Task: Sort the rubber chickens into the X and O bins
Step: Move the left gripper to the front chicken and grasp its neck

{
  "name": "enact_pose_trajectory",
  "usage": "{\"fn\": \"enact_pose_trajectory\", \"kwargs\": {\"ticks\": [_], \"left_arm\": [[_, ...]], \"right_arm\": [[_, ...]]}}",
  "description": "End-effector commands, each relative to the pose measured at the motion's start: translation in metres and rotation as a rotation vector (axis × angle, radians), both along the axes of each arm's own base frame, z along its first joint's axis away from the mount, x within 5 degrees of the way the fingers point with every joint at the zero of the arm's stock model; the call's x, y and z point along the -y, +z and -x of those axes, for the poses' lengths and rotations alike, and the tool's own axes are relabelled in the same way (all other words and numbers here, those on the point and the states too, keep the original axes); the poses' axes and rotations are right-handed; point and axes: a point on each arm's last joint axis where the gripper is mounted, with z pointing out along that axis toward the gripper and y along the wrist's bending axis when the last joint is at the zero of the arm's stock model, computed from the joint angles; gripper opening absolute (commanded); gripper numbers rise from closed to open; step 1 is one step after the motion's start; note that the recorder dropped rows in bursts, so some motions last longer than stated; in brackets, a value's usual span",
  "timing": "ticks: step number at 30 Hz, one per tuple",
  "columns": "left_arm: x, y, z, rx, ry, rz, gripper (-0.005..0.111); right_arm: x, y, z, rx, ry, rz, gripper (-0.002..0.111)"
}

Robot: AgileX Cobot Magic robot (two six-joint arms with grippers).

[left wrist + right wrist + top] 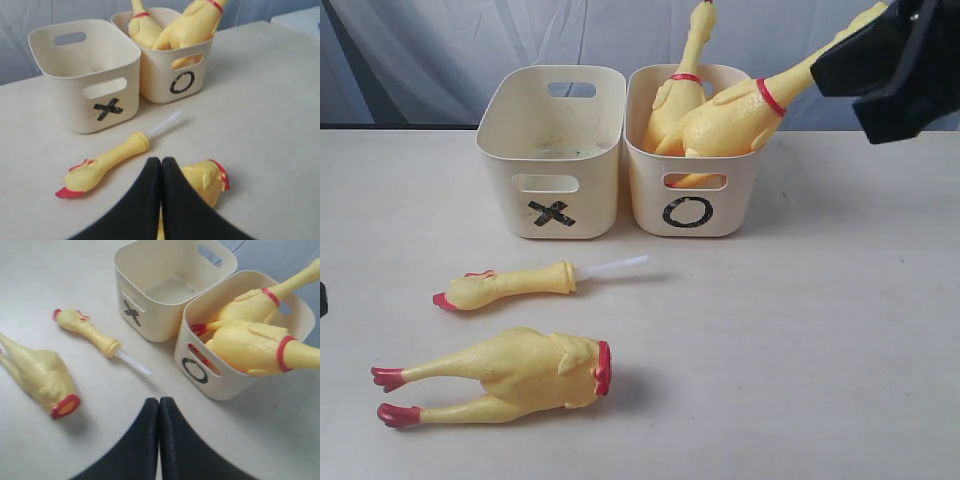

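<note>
Up at the far right of the table (pixel 820 350), just beside the O bin (pixel 650 200), the right gripper (pixel 159 402) hangs in the air with its two black fingers pressed flat together and nothing between them. From the room view its dark bulk overlaps the head end of one chicken, but its own camera shows the tips bare and apart from the bird.

That leaning chicken (pixel 730 120) lies tilted in the O bin, its neck with the red ring reaching up over the rim towards the right gripper. An upright chicken (pixel 675 100) stands behind it in the same bin, neck pointing straight up.

The X bin (pixel 505 200) sits touching or just beside the O bin, on its left, with a few dark specks on its floor.

The left gripper (pixel 161 162) is clenched as well, fingers meeting in a thin seam and gripping nothing. Its camera looks past the tips at the headless body (pixel 520 370), which lies on its side on the table in front of the bins, red feet to the left and red-rimmed neck opening to the right.

Between that body and the X bin lies the neck-and-head piece (pixel 510 285), beak to the left, its white tube (pixel 615 266) pointing right towards the O bin.
</note>
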Motion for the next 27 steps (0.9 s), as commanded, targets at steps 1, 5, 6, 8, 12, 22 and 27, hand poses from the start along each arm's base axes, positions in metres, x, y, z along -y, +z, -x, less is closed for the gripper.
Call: {"fn": "enact_pose_trajectory", "kwargs": {"ticks": [1, 5, 6, 8, 12, 22, 27], "left_arm": [[0.002, -0.005, -0.015, -0.061, -0.036, -0.048, 0.015], [0.002, -0.014, -0.032, -0.125, -0.061, -0.107, 0.040], [0.002, -0.016, -0.035, -0.135, -0.064, -0.116, 0.045], [0.002, -0.021, -0.043, -0.156, -0.074, -0.144, 0.050], [0.004, -0.030, -0.057, -0.195, -0.123, -0.192, 0.051], [0.008, -0.067, -0.093, -0.268, -0.308, -0.353, 0.051], [0.008, -0.080, -0.101, -0.194, -0.459, -0.494, 0.051]], "right_arm": [[0.002, 0.004, 0.023, -0.100, 0.044, -0.040, 0.000], [0.006, 0.006, 0.035, -0.128, 0.063, -0.029, 0.000], [0.006, 0.007, 0.036, -0.127, 0.061, -0.032, 0.000], [0.008, 0.009, 0.040, -0.132, 0.053, -0.043, 0.000], [0.011, 0.010, 0.048, -0.129, 0.047, -0.055, 0.000], [0.018, -0.035, 0.060, -0.151, 0.002, -0.077, 0.000], [0.019, -0.052, 0.061, -0.175, -0.012, -0.074, 0.000]]}}
